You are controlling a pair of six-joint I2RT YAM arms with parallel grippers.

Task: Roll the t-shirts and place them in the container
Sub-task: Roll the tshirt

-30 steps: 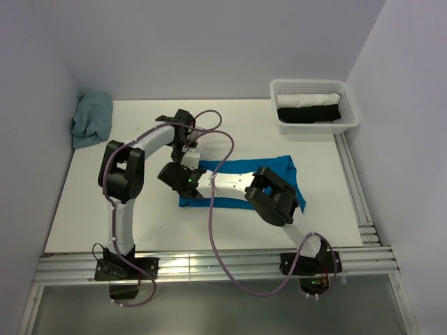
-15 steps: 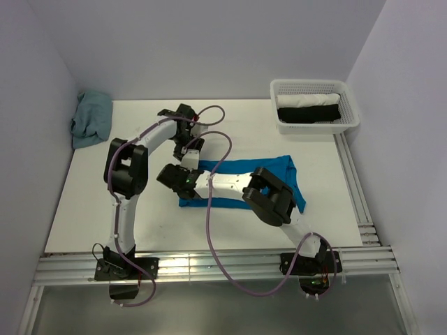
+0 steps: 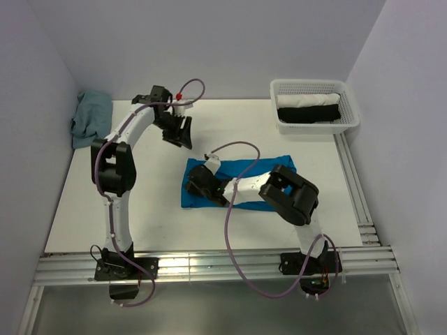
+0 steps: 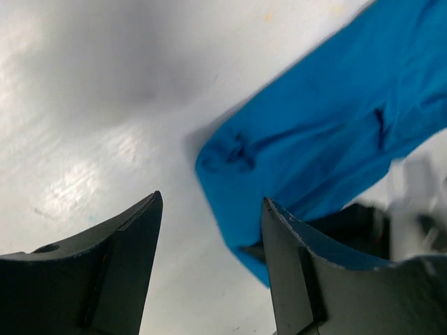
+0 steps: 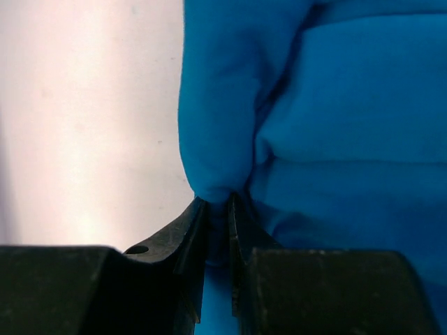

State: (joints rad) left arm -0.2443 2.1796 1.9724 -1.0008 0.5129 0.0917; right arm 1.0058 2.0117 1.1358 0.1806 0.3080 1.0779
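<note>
A bright blue t-shirt (image 3: pixel 276 169) lies folded into a long strip on the white table, mid-right. My right gripper (image 3: pixel 198 183) sits low at its left end, the arm lying along the strip. In the right wrist view, the right gripper (image 5: pixel 216 202) is shut on a bunched fold of the t-shirt (image 5: pixel 335 118). My left gripper (image 3: pixel 183 134) hangs above the table, behind and to the left of the shirt. In the left wrist view, the left gripper (image 4: pixel 211 199) is open with nothing between its fingers. The t-shirt's end (image 4: pixel 328 132) lies below and beyond it.
A white mesh basket (image 3: pixel 349 124) at the back right holds a rolled white cloth (image 3: pixel 307 100) and a rolled black one (image 3: pixel 307 114). A crumpled grey-blue cloth (image 3: pixel 91 117) lies at the back left corner. Metal rails (image 3: pixel 209 265) run along the near and right edges.
My left gripper has opened and risen toward the back, away from the shirt. My right gripper has stayed at the shirt's left end and closed on a fold.
</note>
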